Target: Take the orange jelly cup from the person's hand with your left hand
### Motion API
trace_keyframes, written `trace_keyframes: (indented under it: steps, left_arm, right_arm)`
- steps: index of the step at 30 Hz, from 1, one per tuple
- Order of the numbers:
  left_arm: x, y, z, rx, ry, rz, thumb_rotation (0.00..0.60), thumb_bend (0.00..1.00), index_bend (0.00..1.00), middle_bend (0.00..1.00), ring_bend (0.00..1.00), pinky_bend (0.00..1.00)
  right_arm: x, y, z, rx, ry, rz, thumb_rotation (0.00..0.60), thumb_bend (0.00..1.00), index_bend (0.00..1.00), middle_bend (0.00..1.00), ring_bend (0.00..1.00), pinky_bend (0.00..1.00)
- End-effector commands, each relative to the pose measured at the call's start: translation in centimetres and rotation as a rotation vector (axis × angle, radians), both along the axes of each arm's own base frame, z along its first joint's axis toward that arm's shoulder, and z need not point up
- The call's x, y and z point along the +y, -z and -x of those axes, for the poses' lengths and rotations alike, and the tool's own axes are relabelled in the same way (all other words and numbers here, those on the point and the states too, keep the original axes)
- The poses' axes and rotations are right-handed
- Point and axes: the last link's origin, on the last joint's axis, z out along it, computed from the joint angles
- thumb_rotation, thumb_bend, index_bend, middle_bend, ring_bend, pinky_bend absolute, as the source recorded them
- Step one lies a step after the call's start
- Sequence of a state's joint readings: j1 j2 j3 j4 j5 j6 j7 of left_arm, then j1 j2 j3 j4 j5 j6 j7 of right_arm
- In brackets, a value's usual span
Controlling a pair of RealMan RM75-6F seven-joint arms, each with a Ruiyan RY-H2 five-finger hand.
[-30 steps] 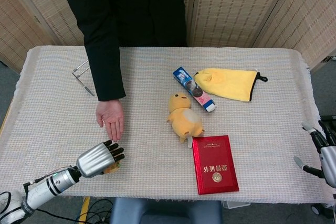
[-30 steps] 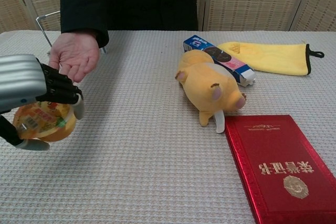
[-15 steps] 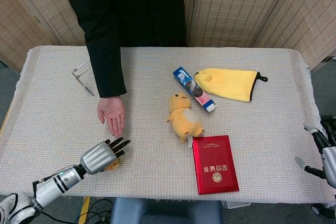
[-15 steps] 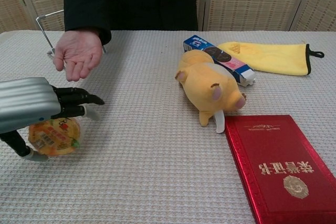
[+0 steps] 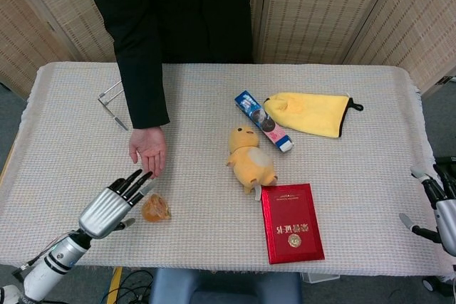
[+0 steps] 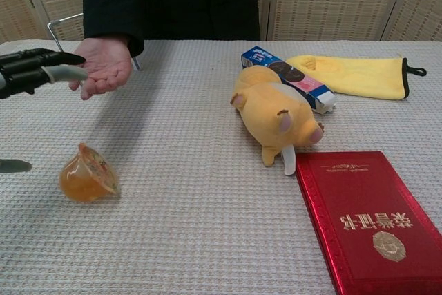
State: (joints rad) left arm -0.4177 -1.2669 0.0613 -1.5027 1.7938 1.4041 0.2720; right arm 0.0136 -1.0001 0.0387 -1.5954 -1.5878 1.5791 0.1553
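Note:
The orange jelly cup (image 5: 155, 208) (image 6: 87, 175) lies tipped on its side on the table cloth, held by nobody. My left hand (image 5: 113, 201) (image 6: 33, 70) hovers just left of the cup with fingers stretched out and apart, holding nothing. The person's hand (image 5: 148, 150) (image 6: 103, 64) is palm-up and bare, a little beyond the cup. My right hand (image 5: 440, 206) shows only at the far right edge of the head view, fingers apart, nothing in it.
A yellow plush chick (image 5: 251, 159) (image 6: 275, 113) lies mid-table, a red booklet (image 5: 291, 223) (image 6: 371, 220) in front of it. A blue cookie pack (image 5: 263, 121) and a yellow cloth (image 5: 309, 112) lie behind. A metal wire stand (image 5: 110, 101) sits back left.
My left hand let go of the jelly cup, spread its fingers and drew back to the left. The cup now lies tipped over on the table. The person's hand stayed roughly in place.

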Motion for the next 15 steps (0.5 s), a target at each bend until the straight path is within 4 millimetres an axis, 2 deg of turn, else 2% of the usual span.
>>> trace_keyframes:
  steps: [1, 4, 8, 15]
  left_arm:
    - [-1.0, -3.3, 3.5, -0.078, -0.246, -0.097, 0.600, 0.07, 0.00, 0.00, 0.00, 0.37]
    - [-1.7, -5.0, 5.4, -0.119, -0.409, -0.111, 0.600, 0.07, 0.00, 0.00, 0.00, 0.37]
    - [-2.8, -6.6, 7.5, -0.151, -0.543, -0.167, 0.600, 0.07, 0.01, 0.00, 0.00, 0.35]
    - [-5.2, -7.2, 9.2, -0.191, -0.636, -0.227, 0.600, 0.07, 0.07, 0.00, 0.00, 0.35]
  right_arm:
    - [-0.1, 0.0, -0.1, -0.001, -0.006, -0.001, 0.600, 0.20, 0.10, 0.22, 0.07, 0.13]
    - [-0.3, 0.3, -0.2, 0.000, -0.009, -0.011, 0.600, 0.20, 0.10, 0.22, 0.07, 0.13]
    - [-0.7, 0.6, -0.2, -0.002, -0.011, -0.024, 0.600, 0.20, 0.10, 0.22, 0.07, 0.13]
    - [-1.3, 1.1, -0.6, -0.003, -0.021, -0.046, 0.600, 0.20, 0.10, 0.22, 0.07, 0.13]
